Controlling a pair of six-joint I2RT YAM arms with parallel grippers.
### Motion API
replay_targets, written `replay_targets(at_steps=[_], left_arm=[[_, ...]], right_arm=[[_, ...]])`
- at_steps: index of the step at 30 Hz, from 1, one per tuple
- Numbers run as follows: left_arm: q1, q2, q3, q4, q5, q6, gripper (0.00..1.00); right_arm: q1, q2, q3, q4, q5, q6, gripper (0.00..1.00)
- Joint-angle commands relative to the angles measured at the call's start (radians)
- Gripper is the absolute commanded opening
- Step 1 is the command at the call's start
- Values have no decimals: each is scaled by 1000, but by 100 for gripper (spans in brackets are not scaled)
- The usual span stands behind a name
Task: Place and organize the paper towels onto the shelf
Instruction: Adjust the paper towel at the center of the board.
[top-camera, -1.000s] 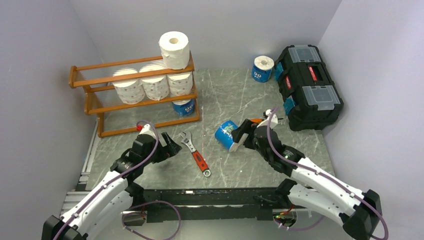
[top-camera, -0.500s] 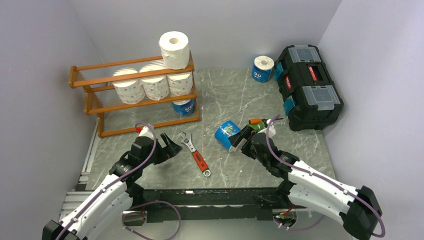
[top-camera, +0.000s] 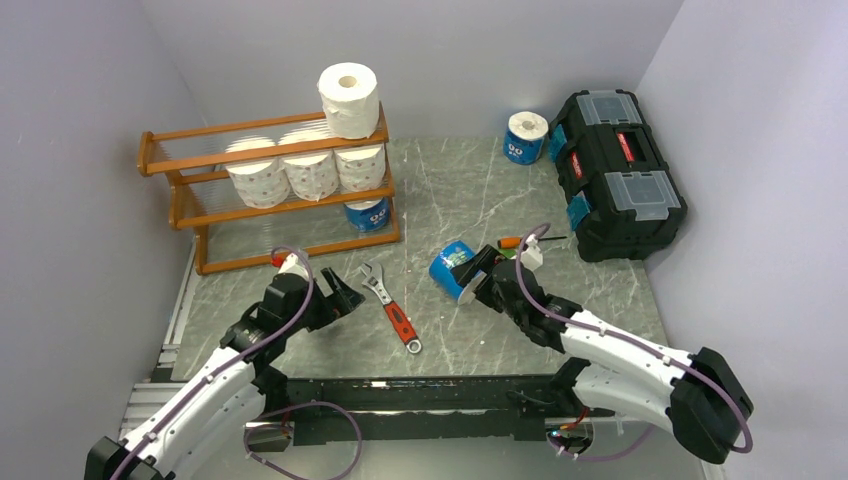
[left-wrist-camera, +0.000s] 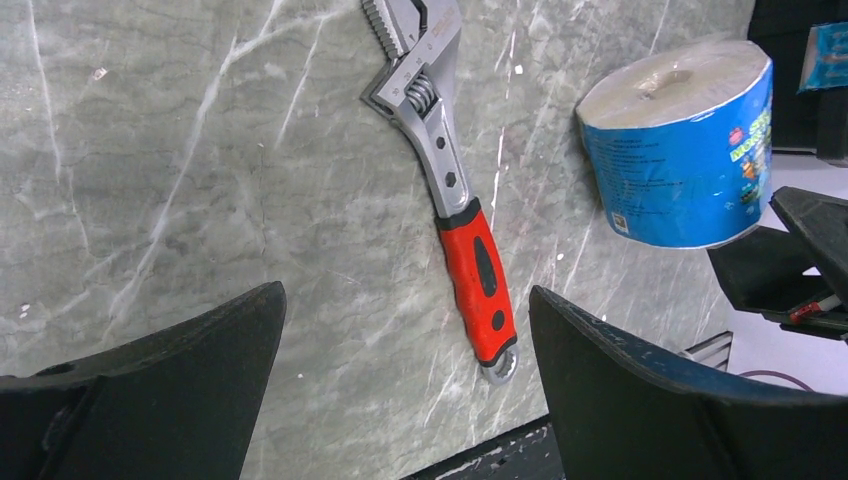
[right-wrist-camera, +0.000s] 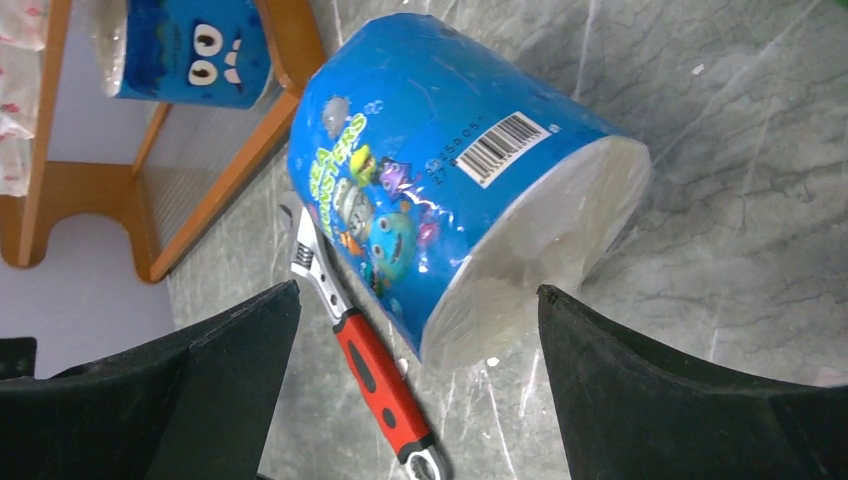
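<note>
A blue-wrapped paper towel roll (top-camera: 452, 268) lies on its side mid-table. My right gripper (top-camera: 473, 277) is open just right of it; in the right wrist view the roll (right-wrist-camera: 460, 180) lies ahead of the spread fingers, near the gripper (right-wrist-camera: 418, 292) but ungripped. My left gripper (top-camera: 345, 297) hangs open and empty over bare table by the wrench; the left wrist view shows the gripper (left-wrist-camera: 405, 292) and the same roll (left-wrist-camera: 685, 150). The shelf (top-camera: 205, 157) carries a white roll (top-camera: 348, 98) on top, three printed rolls (top-camera: 290, 170) on the middle tier and a blue roll (top-camera: 367, 214) at the bottom. Another blue roll (top-camera: 526, 137) stands at the back.
A red-handled wrench (top-camera: 392, 308) lies between the two grippers. A black toolbox (top-camera: 615, 170) sits at the back right. A small orange and green tool (top-camera: 512, 241) lies right of the fallen roll. Walls close in on both sides.
My right gripper has dropped lower and shifted slightly left, closer to the lying blue roll. The roll and the left arm have stayed put.
</note>
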Motion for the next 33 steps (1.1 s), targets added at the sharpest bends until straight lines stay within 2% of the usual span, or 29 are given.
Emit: replay_targets(at_steps=[1,6,13,26,30,33], left_arm=[[-1,22,-2,27,8,3,97],[-1,24,-8,33,10,1,97],[-1,32,-1,21,7,11,97],[0,38,3,17,-3,15,98],[-1,46,7,19,-4,15,97],[-2,50,7,22,-6,12,97]], right_arm=[[-10,23,2,64,-2,12,91],[-21,35,-1,69,-14,7,92],[-45,81,-76,263,-75,25,88],[-49,84,-211,562,-53,-34,79],[-49,99,-239,643,-56,-65,73],[-49,117,-243,663,-65,-79,63]])
